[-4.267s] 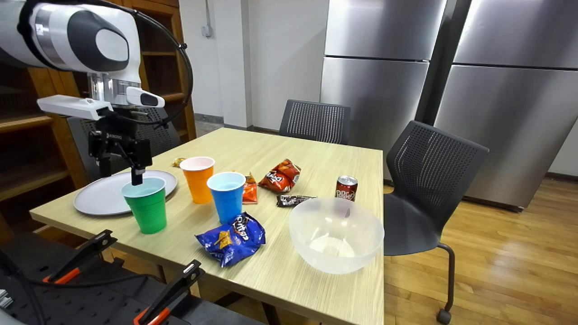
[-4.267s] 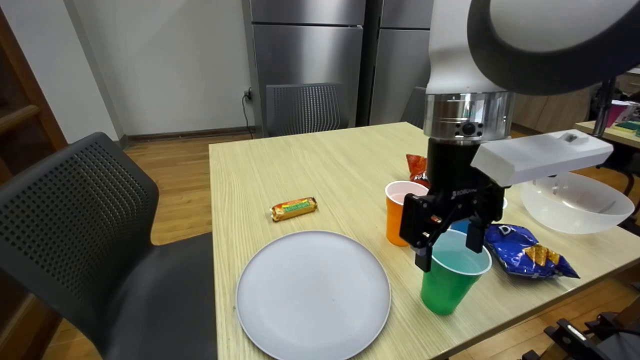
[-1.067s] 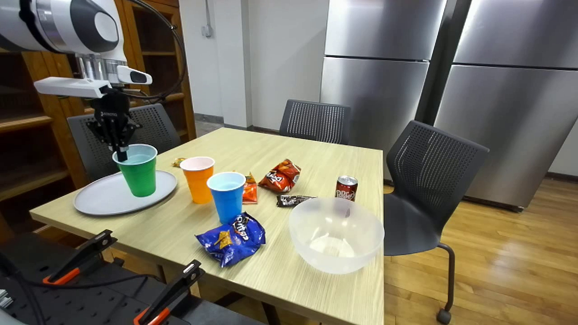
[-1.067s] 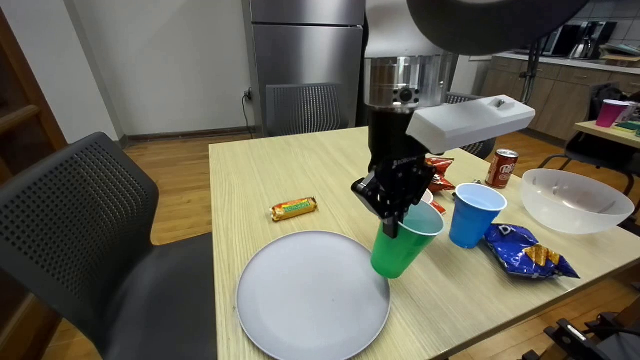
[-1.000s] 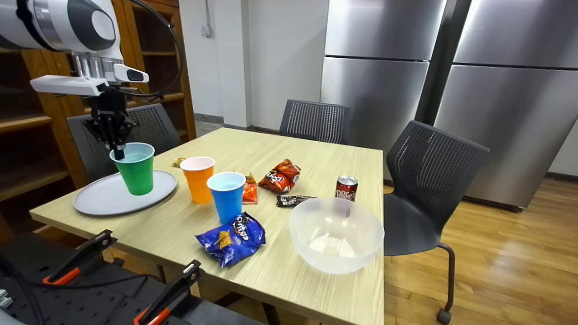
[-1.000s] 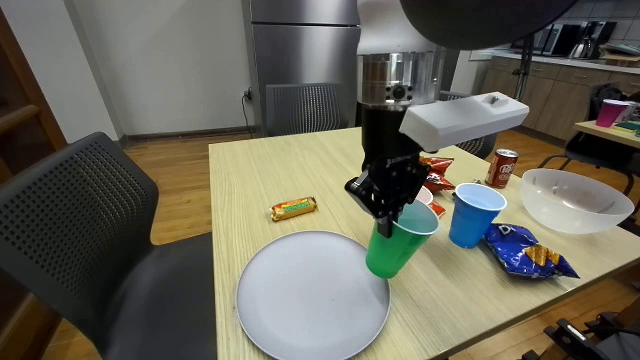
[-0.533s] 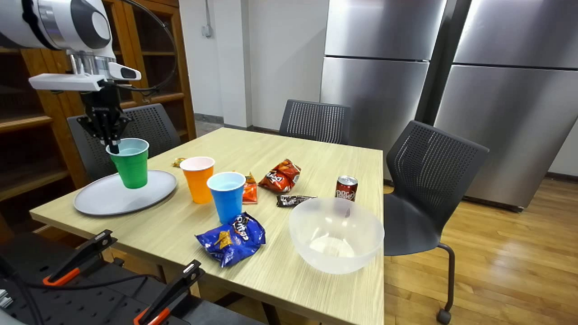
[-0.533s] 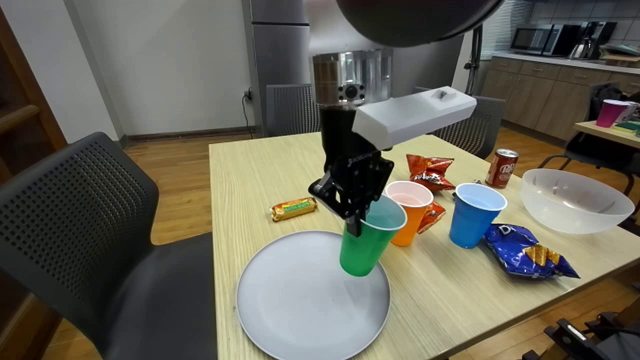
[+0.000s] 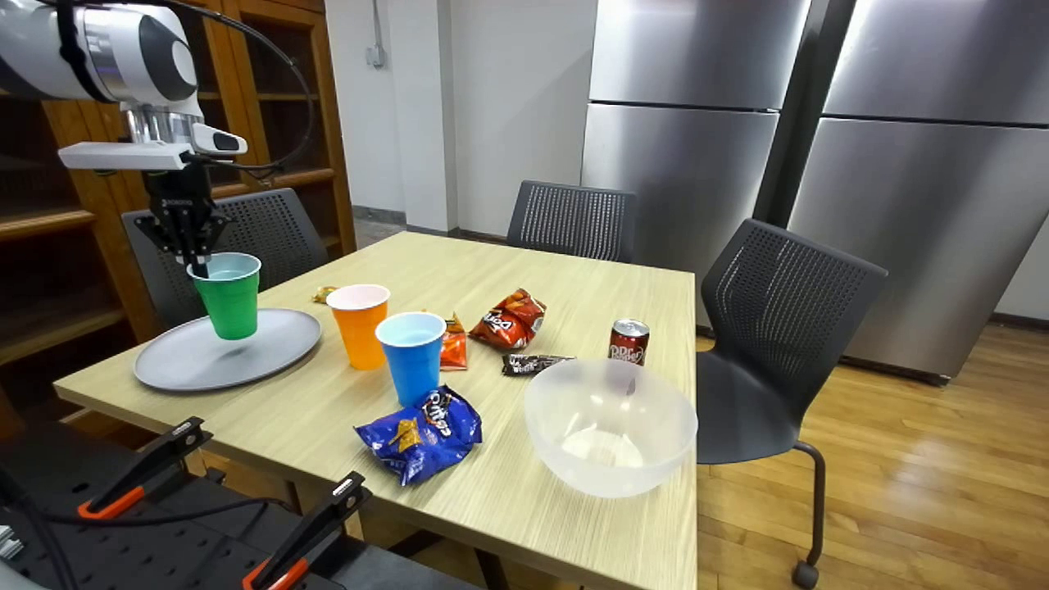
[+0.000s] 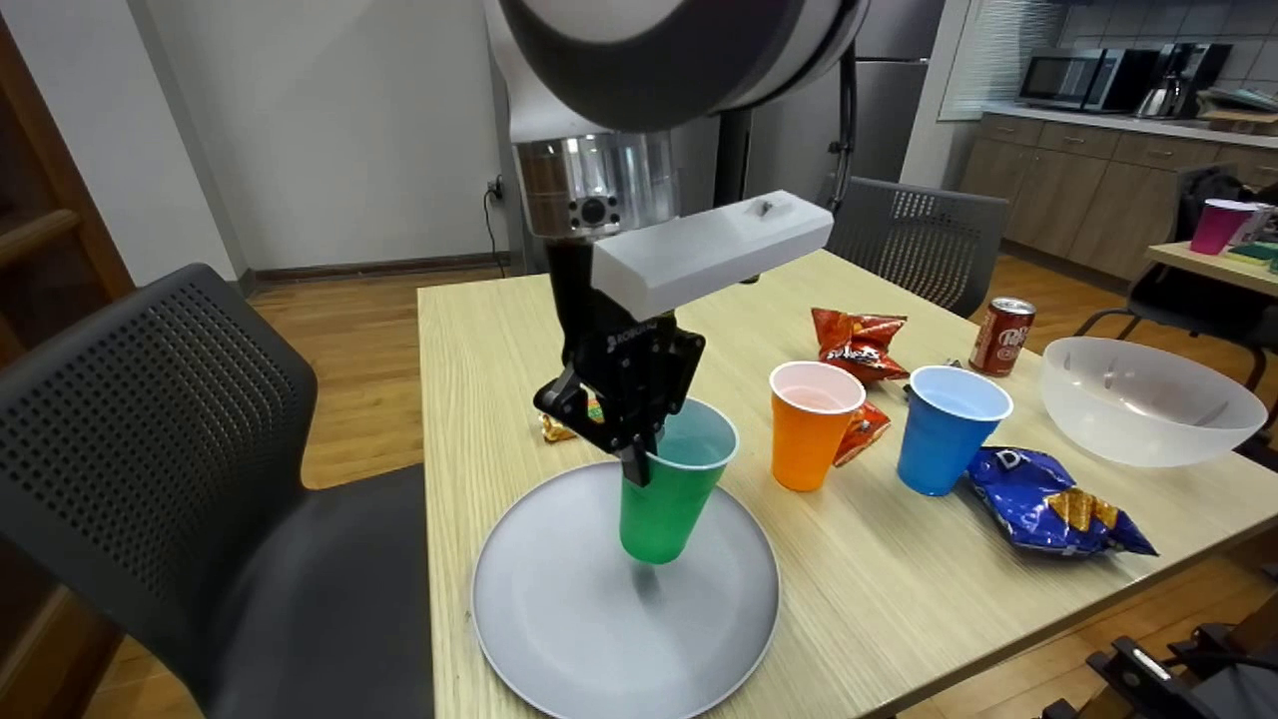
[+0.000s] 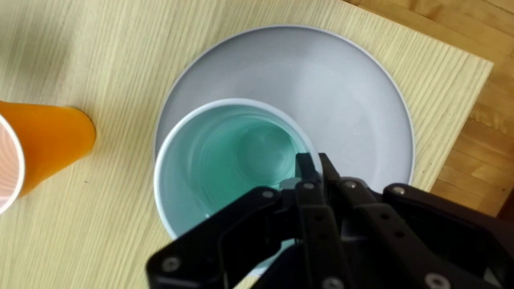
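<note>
My gripper is shut on the rim of a green cup. In the wrist view, one finger is inside the cup and the other outside, with the pale rim pinched between them. The cup leans slightly and hangs over the round grey plate; a small shadow lies on the plate under its base. Seen from above, the visible inside of the cup holds no objects. An orange cup stands upright on the table beside the plate. Behind the gripper, a gold-wrapped bar is partly hidden.
A blue cup and a blue chip bag stand near the front edge. Farther along are a red chip bag, a dark wrapped bar, a soda can and a translucent bowl. Chairs surround the table.
Earlier the jaws were open at the green cup, which stood on the table. They have since shut on its rim, and the cup has been lifted and carried over the plate.
</note>
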Controlling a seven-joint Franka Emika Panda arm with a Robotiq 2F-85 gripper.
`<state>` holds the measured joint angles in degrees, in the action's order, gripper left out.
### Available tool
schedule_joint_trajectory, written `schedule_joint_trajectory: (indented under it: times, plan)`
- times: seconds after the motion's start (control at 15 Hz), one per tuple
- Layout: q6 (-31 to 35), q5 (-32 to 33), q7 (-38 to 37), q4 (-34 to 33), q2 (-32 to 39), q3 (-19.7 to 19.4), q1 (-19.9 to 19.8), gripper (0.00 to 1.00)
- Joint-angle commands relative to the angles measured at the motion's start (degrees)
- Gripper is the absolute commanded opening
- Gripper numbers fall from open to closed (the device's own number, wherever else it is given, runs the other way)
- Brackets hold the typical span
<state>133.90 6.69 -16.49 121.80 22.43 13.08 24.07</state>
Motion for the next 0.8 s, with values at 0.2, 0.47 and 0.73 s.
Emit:
schedule_joint_trajectory:
  times: [0.2,0.47,0.73]
  plan:
    - [-7.3,2.2,0.0,-10.7,6.6,0.1,4.1,0.01]
    - [-10.2,3.0,0.7,-15.6,10.2,-0.2,5.6,0.01]
    - [-12.6,3.8,1.3,-20.3,13.9,-0.4,6.4,0.01]
